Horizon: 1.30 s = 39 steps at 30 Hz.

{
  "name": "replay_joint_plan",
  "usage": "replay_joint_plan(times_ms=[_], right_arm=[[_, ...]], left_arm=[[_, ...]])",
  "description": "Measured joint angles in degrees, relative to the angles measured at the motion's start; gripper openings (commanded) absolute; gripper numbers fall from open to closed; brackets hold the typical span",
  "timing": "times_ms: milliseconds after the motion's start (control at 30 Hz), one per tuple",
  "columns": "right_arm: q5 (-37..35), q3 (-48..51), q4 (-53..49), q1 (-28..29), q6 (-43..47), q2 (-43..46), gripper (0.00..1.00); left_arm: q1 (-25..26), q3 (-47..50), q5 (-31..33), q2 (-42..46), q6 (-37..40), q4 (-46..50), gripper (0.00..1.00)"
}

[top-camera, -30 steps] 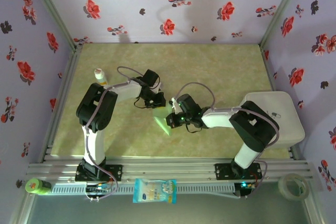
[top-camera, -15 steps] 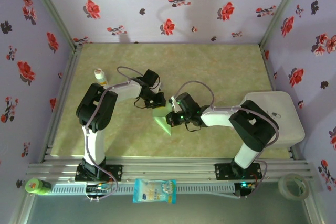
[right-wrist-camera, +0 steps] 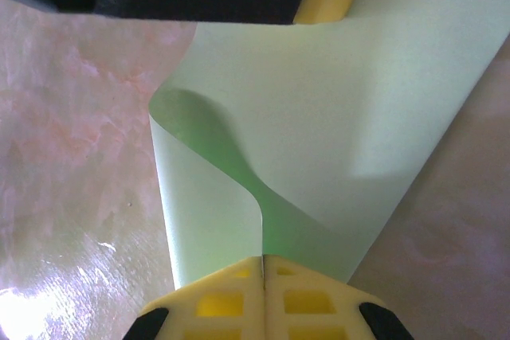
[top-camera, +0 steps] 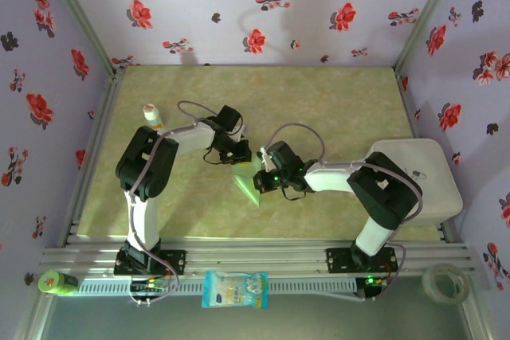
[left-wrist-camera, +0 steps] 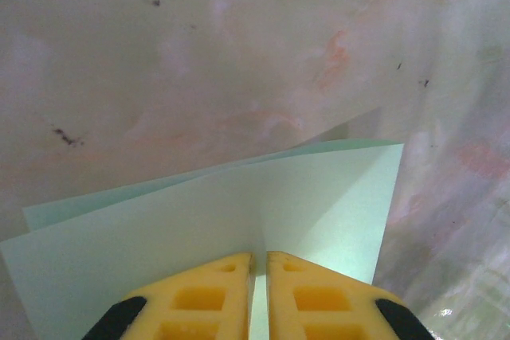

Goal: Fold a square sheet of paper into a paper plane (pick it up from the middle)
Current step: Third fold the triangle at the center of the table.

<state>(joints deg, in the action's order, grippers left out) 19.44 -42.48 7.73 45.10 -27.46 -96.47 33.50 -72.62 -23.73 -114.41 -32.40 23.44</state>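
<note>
Evidently mid-fold, left fingers (left-wrist-camera: 199,300) pinch the square sheet of paper (top-camera: 246,188) at twelve o'clock, right fingers (right-wrist-camera: 215,304) at three o'clock; its bowed flap likely needs creasing next.

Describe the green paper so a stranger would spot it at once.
On the beige table, find where the two arms meet. The mint-green sheet of paper is pinched by the left fingers and the right fingers. Unlike the white bottle nearby, it is thin, folded and pointed.
</note>
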Motion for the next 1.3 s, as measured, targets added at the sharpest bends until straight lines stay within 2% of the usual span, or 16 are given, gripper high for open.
replay_joint_plan(times_ms=[1033,1200,1300], right_arm=[[-0.2,-0.9,0.0,0.0,0.0,-2.2,0.00],[-0.2,-0.9,0.0,0.0,0.0,-2.2,0.00],[-0.2,-0.9,0.0,0.0,0.0,-2.2,0.00]], left_arm=[[0.0,0.0,0.2,0.0,-0.2,0.0,0.14],[0.3,0.0,0.6,0.6,-0.4,0.0,0.19],[0.4,0.7,2.3,3.0,-1.9,-0.7,0.28]])
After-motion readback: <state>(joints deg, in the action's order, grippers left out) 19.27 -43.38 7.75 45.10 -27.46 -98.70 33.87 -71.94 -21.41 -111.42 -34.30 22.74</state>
